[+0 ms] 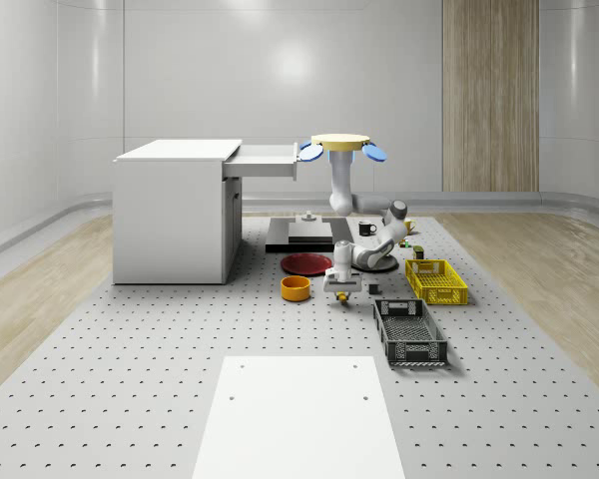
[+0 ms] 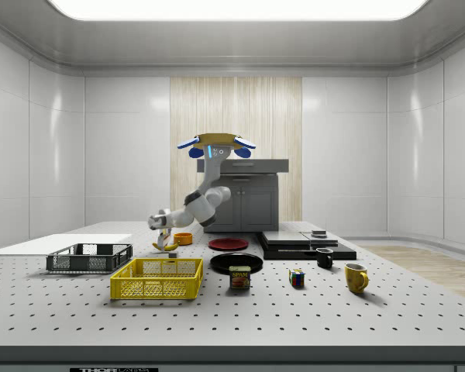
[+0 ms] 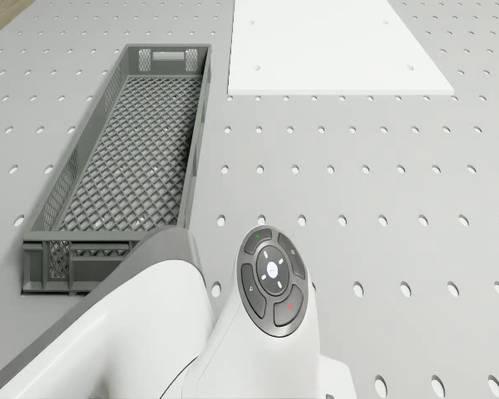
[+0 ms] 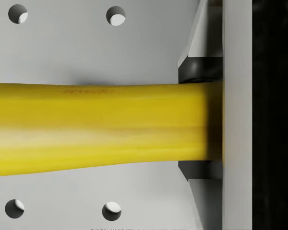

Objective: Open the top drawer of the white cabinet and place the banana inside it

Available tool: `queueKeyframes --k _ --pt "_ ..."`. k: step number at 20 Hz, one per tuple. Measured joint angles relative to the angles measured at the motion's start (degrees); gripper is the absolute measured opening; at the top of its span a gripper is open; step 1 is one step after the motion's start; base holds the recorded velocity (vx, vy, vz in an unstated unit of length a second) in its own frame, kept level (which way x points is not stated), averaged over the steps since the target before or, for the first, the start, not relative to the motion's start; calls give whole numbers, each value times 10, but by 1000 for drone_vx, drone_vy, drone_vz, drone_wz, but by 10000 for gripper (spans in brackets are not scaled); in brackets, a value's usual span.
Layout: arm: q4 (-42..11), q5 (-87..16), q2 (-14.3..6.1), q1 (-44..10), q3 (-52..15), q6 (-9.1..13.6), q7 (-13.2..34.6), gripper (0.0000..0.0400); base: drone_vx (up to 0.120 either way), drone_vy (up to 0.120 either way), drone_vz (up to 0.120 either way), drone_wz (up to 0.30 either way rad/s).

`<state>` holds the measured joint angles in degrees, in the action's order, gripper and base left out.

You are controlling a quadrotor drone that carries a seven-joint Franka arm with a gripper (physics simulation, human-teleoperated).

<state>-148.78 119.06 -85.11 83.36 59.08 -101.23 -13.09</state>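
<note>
One drawer [image 1: 266, 160] already stands open on the cabinet [image 1: 172, 215] as the drone [image 1: 339, 144] hovers beside it, end effector [image 1: 342, 295] low at mid-worktop [image 1: 130, 379], pinching the banana [image 4: 96, 127] for the lift.

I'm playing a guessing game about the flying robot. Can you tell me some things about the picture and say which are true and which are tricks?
1. The white cabinet's top drawer is pulled out. True.
2. The drone rests on the table. False: it hovers beside the open drawer.
3. The gripper is down at the banana. True.
4. The yellow crate holds the banana. False: the banana lies by the orange bowl.
</note>
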Motion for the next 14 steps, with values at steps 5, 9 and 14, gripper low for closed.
queueKeyframes --k 5,9,14 --pt "-15 -20 -4 -8 22 12 -5 190 0 0 0 0" --pt "-30 -44 -9 -16 48 26 -5 190 0 0 0 0" --pt "-45 -71 -14 -24 78 40 -4 190 0 0 120 0"
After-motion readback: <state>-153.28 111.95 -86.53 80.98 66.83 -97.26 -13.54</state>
